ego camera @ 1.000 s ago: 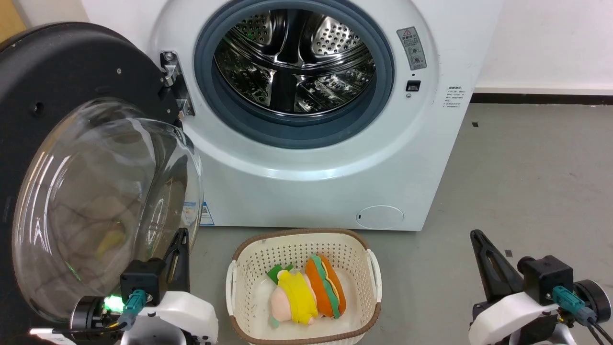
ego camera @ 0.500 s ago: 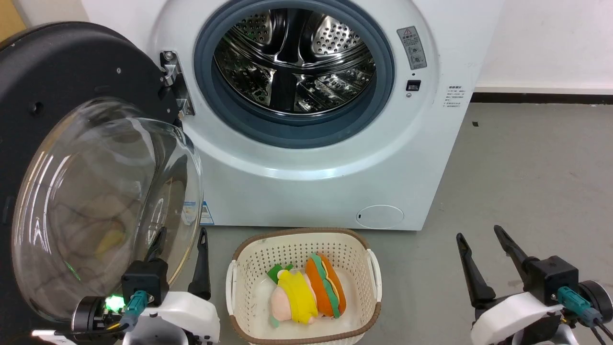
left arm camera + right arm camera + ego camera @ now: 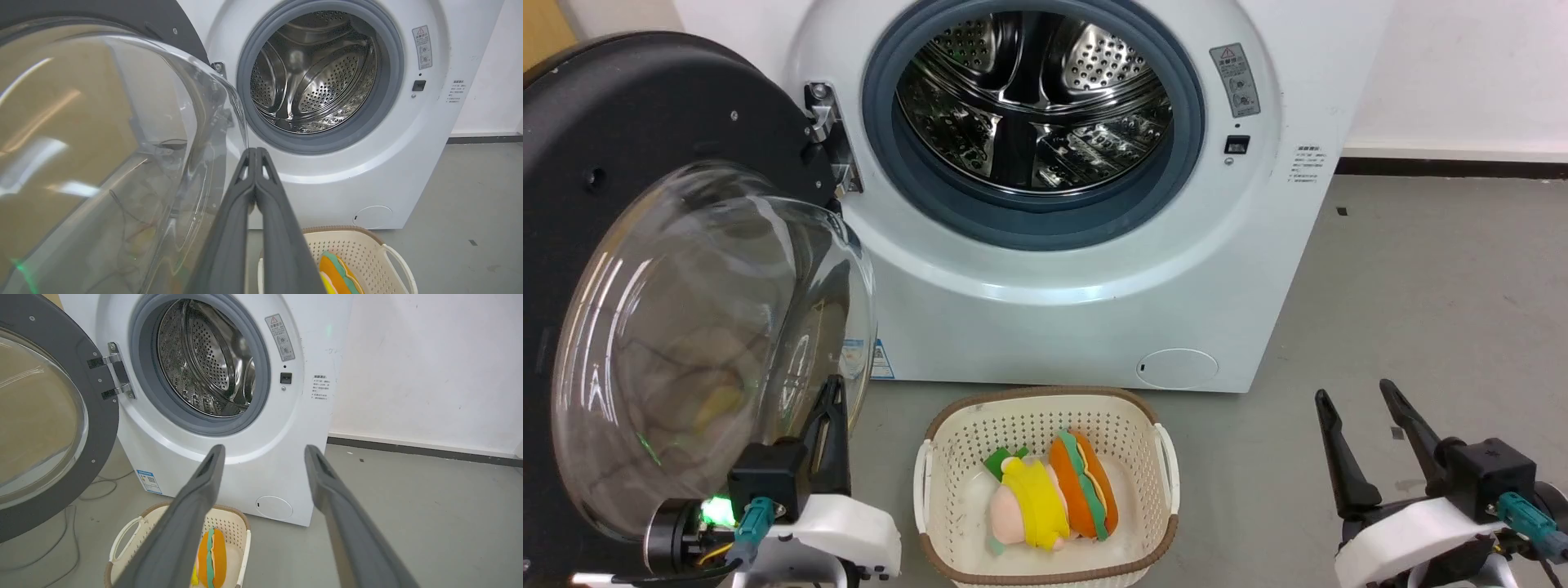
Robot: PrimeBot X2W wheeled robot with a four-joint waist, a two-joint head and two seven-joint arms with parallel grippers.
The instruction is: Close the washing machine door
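The white washing machine (image 3: 1078, 278) stands ahead with its steel drum (image 3: 1033, 98) exposed. Its door (image 3: 645, 131), black-rimmed with a bulging clear glass bowl (image 3: 694, 327), hangs wide open on the left-side hinge (image 3: 829, 139). My left gripper (image 3: 832, 392) is shut with nothing in it, its tips just right of the glass bowl's lower edge. In the left wrist view the closed fingers (image 3: 255, 152) point at the machine's front beside the bowl (image 3: 102, 143). Low at the right, my right gripper (image 3: 1352, 394) is open and empty, well clear of the machine; its fingers (image 3: 212, 457) stand spread.
A cream perforated basket (image 3: 1156, 457) with a yellow plush toy (image 3: 1033, 498) and an orange burger toy (image 3: 1082, 482) sits on the grey floor before the machine, between my arms. Cables (image 3: 94, 490) lie on the floor under the door. A white wall (image 3: 1462, 73) is behind, right.
My left gripper opened half a second ago and has shut again beside the glass bowl. The right gripper went from shut to open and stays open. The camera shifted slightly.
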